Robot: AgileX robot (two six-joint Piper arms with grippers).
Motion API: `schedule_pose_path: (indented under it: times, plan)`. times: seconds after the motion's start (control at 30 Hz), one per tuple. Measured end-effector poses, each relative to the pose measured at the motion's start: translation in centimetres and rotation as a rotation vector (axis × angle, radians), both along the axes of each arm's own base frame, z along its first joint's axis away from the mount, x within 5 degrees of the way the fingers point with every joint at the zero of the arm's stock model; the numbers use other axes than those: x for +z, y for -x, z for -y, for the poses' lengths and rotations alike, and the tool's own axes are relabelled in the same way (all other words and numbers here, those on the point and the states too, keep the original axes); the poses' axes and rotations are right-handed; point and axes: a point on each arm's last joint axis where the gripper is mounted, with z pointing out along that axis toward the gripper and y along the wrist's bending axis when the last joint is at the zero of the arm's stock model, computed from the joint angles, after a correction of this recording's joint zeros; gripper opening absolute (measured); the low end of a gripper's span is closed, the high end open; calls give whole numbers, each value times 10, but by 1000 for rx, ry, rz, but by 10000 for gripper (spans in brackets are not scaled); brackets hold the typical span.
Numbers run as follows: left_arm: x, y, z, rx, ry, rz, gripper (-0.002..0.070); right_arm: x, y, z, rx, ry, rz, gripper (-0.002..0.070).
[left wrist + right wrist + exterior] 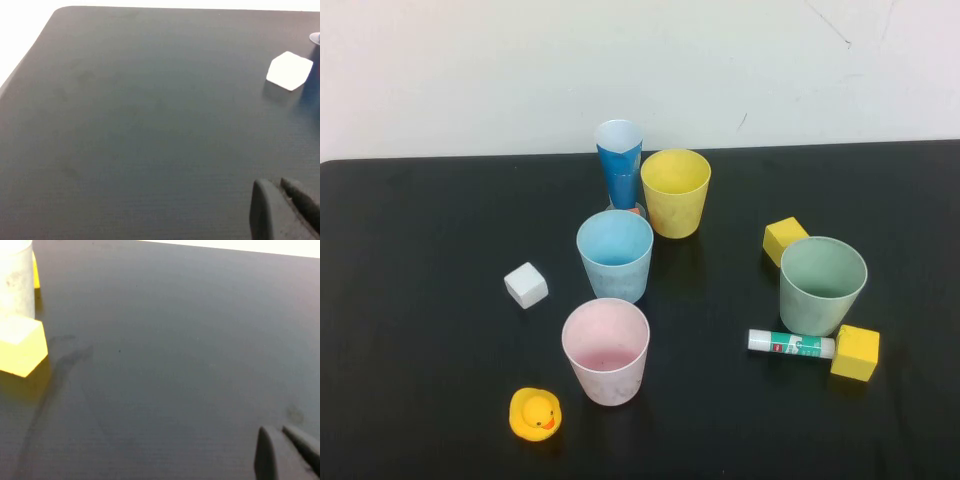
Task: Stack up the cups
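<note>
Four cups stand apart and upright on the black table (420, 230): light blue (615, 255) in the middle, pale pink (606, 350) in front of it, yellow (675, 192) behind, pale green (822, 285) to the right. Neither arm appears in the high view. In the left wrist view my left gripper (274, 183) is shut on nothing over bare table, well short of the cups. My right gripper (275, 429) is likewise shut and empty; the pale green cup (15, 280) shows at the edge of the right wrist view.
A tall dark-blue cup (619, 165) with a white rim stands behind the light blue one. A white cube (526, 285) (289, 71), two yellow cubes (785, 239) (855, 352), a glue stick (791, 345) and a rubber duck (535, 413) lie around the cups.
</note>
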Motion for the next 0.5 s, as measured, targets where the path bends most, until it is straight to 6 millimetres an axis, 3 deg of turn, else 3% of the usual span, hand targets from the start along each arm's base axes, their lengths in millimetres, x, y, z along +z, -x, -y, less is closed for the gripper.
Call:
schedule_pose_path:
  times: [0.5]
  plan:
    - [0, 0, 0, 5, -2, 0, -2, 1, 0, 0, 0, 1, 9, -2]
